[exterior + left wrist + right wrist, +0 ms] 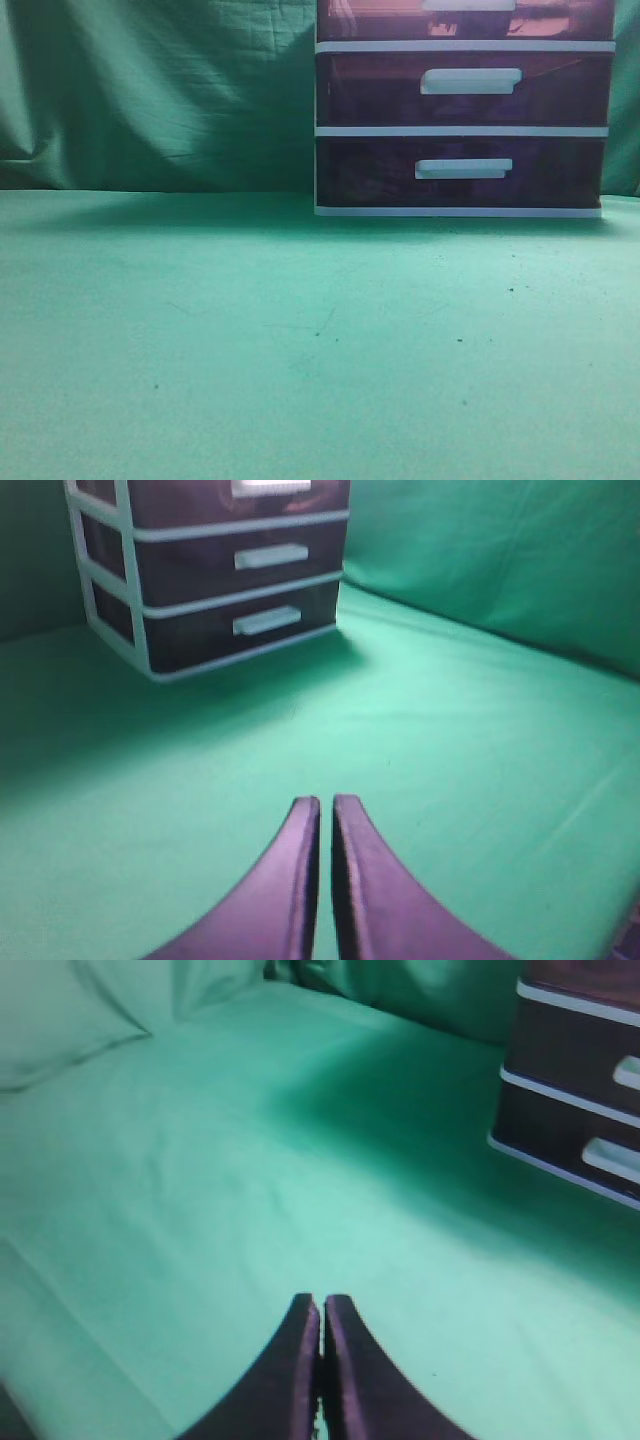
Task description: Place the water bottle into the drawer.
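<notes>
The drawer [560, 18] is the uppermost of three dark red-purple drawers in a white-framed unit at the back right of the table; only its lower part shows, pushed in. It also shows at the top of the left wrist view [285, 495]. No water bottle shows in any view. My left gripper [326, 805] is shut and empty above the green cloth, far from the unit. My right gripper [322, 1302] is shut and empty above the cloth, left of the unit. Neither gripper shows in the exterior view.
The two lower drawers [465, 88] [462, 170] are pushed in, each with a white bar handle. A green cloth [250, 330] covers the table and hangs behind it. The unit's lower drawers show at the right edge of the right wrist view [590, 1090].
</notes>
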Tool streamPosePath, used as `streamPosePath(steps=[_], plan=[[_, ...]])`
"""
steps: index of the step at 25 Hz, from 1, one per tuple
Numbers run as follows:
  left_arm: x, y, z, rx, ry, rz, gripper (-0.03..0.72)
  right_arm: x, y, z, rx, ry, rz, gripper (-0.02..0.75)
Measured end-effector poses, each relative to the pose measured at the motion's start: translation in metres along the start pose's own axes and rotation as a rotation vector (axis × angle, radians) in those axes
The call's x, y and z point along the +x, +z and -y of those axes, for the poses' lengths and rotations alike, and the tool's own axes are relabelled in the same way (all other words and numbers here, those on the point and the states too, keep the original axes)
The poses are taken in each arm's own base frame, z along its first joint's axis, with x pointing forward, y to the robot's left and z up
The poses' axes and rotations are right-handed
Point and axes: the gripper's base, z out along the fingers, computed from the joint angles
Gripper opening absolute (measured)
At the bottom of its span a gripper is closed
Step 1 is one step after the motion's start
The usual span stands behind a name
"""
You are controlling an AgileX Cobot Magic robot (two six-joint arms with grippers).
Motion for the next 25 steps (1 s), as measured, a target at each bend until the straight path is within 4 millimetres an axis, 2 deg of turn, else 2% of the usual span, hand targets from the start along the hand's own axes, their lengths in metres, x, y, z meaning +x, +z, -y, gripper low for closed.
streamPosePath(steps=[6, 12, 17, 25], plan=[[0.018, 0.009, -0.001, -0.005, 0.0, -0.062, 0.0, 0.04, -0.006, -0.005, -0.021, 0.001, 0.098, 0.0], [0.028, 0.014, -0.002, -0.007, 0.0, -0.097, 0.0, 0.067, -0.008, -0.008, -0.037, 0.026, 0.166, 0.0], [0.028, 0.014, -0.002, -0.007, 0.0, -0.097, 0.0, 0.071, -0.008, -0.01, -0.06, 0.075, 0.224, 0.0], [0.028, 0.014, -0.002, -0.007, 0.0, -0.097, 0.0, 0.071, -0.008, -0.008, -0.04, 0.042, 0.227, 0.0]])
